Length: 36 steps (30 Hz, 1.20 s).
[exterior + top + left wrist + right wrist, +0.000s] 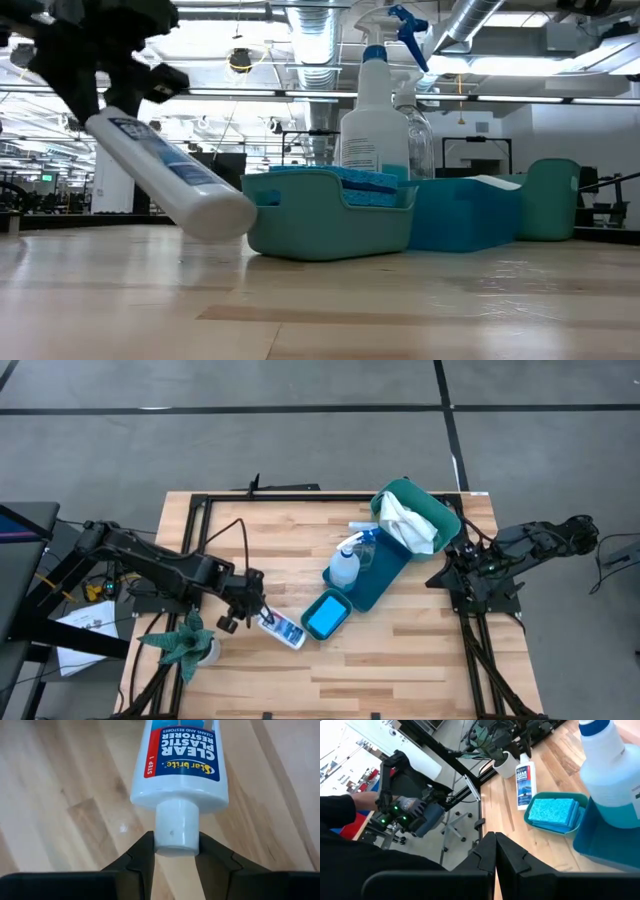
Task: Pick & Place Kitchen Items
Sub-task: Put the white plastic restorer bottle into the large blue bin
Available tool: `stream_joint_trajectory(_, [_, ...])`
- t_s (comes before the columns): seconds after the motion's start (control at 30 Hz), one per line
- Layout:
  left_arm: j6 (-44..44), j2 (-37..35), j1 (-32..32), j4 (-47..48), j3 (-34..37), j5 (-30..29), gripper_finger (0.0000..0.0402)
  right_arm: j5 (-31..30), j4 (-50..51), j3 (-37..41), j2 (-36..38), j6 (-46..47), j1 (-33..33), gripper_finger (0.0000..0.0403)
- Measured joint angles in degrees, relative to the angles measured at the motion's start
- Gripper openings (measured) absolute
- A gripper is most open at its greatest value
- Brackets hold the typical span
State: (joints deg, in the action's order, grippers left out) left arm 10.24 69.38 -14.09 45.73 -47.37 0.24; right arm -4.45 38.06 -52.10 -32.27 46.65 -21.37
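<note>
Left gripper clamps the white cap of the small blue-labelled white bottle, 1 dark finger on each side of the cap, as the left wrist view shows. Low view: the bottle hangs tilted, cap end raised and base end down at or just above the wooden table; whether the base touches cannot be told. High view: the bottle lies just beside the small teal bin, which holds blue sponges, and near the green spiky plant at the table's front left corner.

Right gripper sits at the right edge of the table with fingers pressed together on nothing, parked well apart from the items.

Placed so far, judged from how things lie: the sponges in the small bin; the white blue-triggered spray bottle and a clear plastic bottle standing in the long teal tray; the white cloth piled in the round teal tub at the back right. A yellow pad cannot be seen in any view.

Remaining, as a judgement: the bottle in the left grip appears to be the only item besides the plant outside a container, so the task looks close to finished, with carrying and release into a bin not yet done
</note>
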Motion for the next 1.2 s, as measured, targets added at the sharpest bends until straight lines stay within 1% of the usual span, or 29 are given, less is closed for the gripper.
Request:
stream_joint_trajectory(0.13, [0.74, 0.02, 1.30, 7.54, -4.64, -2.19, 0.0107, -0.07, 0.00, 0.01, 0.00, -0.69, 0.00, 0.0000])
stream_joint_trajectory(0.27, [1.76, 0.02, 3.78, 16.55, -10.32, -5.63, 0.0107, -0.11, 0.00, 0.00, 0.00, -1.86, 0.00, 0.0000])
stream_joint_trajectory(0.47, [3.78, 0.08, 8.85, 29.39, -17.56, -7.41, 0.0107, -0.57, -0.11, 0.00, 0.00, -3.82, 0.00, 0.0000])
stream_joint_trajectory(0.57, [4.43, 1.71, 10.83, 36.77, -20.62, -8.84, 0.0107, -0.79, -0.42, 0.00, -0.02, -4.98, 0.02, 0.0000])
stream_joint_trajectory(0.67, [4.58, 4.51, 12.54, 44.58, -23.33, -8.91, 0.0107, -0.80, -0.61, 0.00, 0.00, -5.78, 0.00, 0.0000])
stream_joint_trajectory(0.8, [5.15, 6.65, 13.22, 44.05, -25.20, -7.93, 0.0107, -1.07, -0.79, 0.00, 0.00, -6.79, 0.02, 0.0000])
stream_joint_trajectory(0.97, [5.42, 11.27, 13.20, 44.48, -26.57, -7.44, 0.0107, -1.05, -0.79, 0.02, 0.02, -7.30, 0.00, 0.0000])
stream_joint_trajectory(1.2, [3.32, 15.56, 13.20, 44.13, -26.55, -7.77, 0.0107, -1.05, -0.75, 0.02, -0.02, -8.28, -0.04, 0.0000])
